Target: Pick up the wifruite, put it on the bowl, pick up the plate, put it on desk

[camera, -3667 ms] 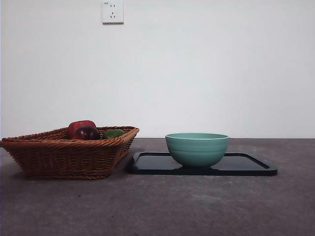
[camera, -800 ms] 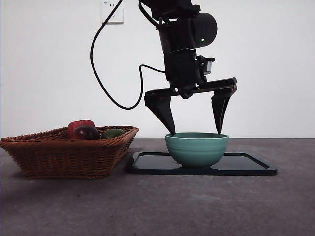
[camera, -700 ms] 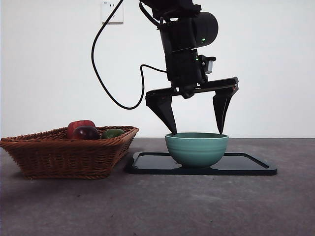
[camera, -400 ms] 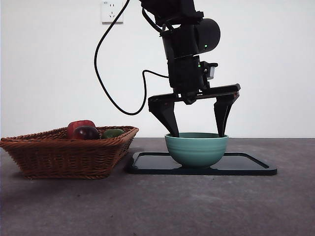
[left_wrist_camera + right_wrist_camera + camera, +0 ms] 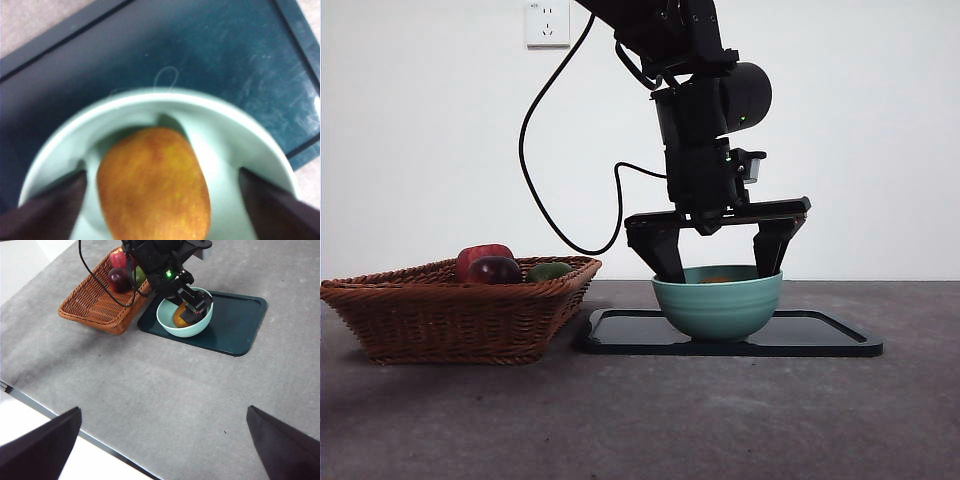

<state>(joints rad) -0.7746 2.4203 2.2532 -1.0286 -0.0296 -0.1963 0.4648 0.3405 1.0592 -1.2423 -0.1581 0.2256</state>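
The orange wifruite [image 5: 152, 185] lies inside the mint-teal bowl [image 5: 165, 97]; in the front view only a sliver of the wifruite [image 5: 718, 279] shows above the rim. My left gripper [image 5: 718, 272] reaches down into the bowl [image 5: 717, 312], open, one jaw on each side of the fruit with a gap to it. The bowl stands on the plate [image 5: 820, 338], a dark flat rectangular tray on the grey desk [image 5: 640, 420]. My right gripper [image 5: 162, 440] hangs open high above the desk, far from the bowl [image 5: 167, 326].
A brown wicker basket [image 5: 450, 310] stands left of the plate and nearly touches its edge. It holds a red fruit [image 5: 485, 256], a dark red-purple fruit [image 5: 497, 270] and a green fruit [image 5: 551, 271]. A black cable [image 5: 545, 160] loops off the left arm.
The left arm has come down: its open jaws, earlier out of the front view, now dip inside the bowl. A sliver of orange now shows at the rim in the front view.
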